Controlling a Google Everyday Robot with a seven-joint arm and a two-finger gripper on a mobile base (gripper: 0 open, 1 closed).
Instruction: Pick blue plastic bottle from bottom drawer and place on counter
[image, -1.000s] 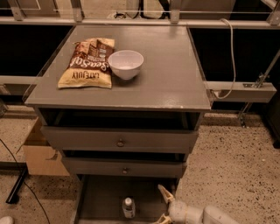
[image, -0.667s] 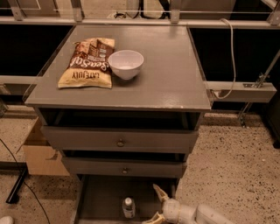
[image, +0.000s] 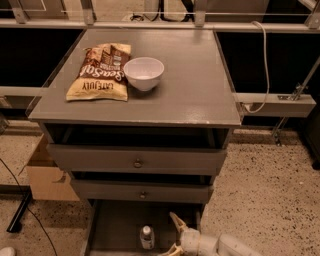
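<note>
The blue plastic bottle (image: 146, 237) stands upright in the bottom drawer (image: 117, 222), which is pulled out at the foot of the grey cabinet. It is small, with a white cap and a pale label. My gripper (image: 172, 235) comes in from the lower right on a white arm. It sits just right of the bottle at about the same height, a small gap apart. Its fingers are spread open, one fingertip (image: 173, 217) pointing up and the other at the frame's bottom edge. The counter (image: 190, 80) is the cabinet's flat grey top.
A snack bag (image: 102, 71) and a white bowl (image: 143, 73) lie on the counter's left half. Two knobbed drawers (image: 137, 161) above the bottom one stand slightly ajar. A cardboard box (image: 46, 175) sits on the floor at left. A rail with a cable (image: 263, 65) runs at right.
The gripper has slid left inside the bottom drawer, closing some of the gap to the bottle. The bottle has stayed put.
</note>
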